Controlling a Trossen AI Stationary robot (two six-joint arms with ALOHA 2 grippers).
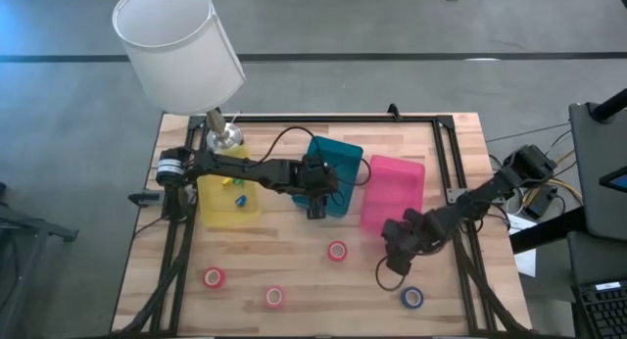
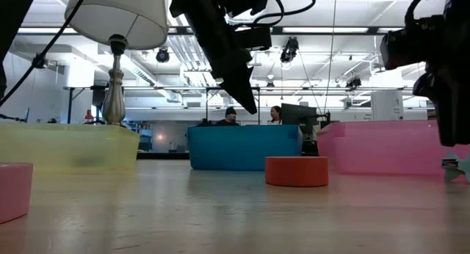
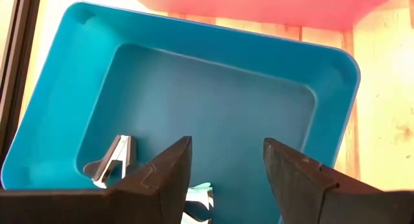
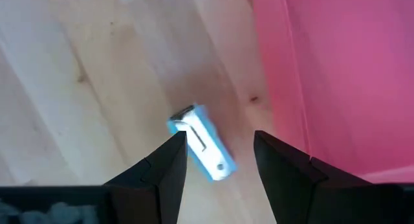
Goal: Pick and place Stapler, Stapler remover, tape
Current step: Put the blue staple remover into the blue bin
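High view first: my left gripper (image 1: pixel 315 200) hangs over the near edge of the teal bin (image 1: pixel 343 155), and my right gripper (image 1: pixel 397 243) sits low over the table (image 1: pixel 294 256) just in front of the pink bin (image 1: pixel 396 187); from up here my own arms hide what lies under either one. Three red-pink tape rolls (image 1: pixel 337 250) and one blue-purple roll (image 1: pixel 411 297) lie loose on the wood, well apart from each other, and the yellow bin (image 1: pixel 227 202) by the lamp (image 1: pixel 176 40) holds small items too tiny to name. Low view: one red-pink roll (image 2: pixel 296 170) stands before the teal bin (image 2: pixel 242 147), another is cut off at the picture's edge, and my arms show only as dark shapes overhead. Left wrist view: my fingers (image 3: pixel 162 179) are spread with nothing between them, and a staple remover (image 3: pixel 111 160) lies inside the teal bin (image 3: pixel 58 88); a second pale object is mostly hidden behind my finger. Right wrist view: my fingers (image 4: pixel 155 175) are spread around a small blue stapler (image 4: pixel 202 145) lying flat on the wood beside the pink bin (image 4: pixel 336 68), not yet touching it.
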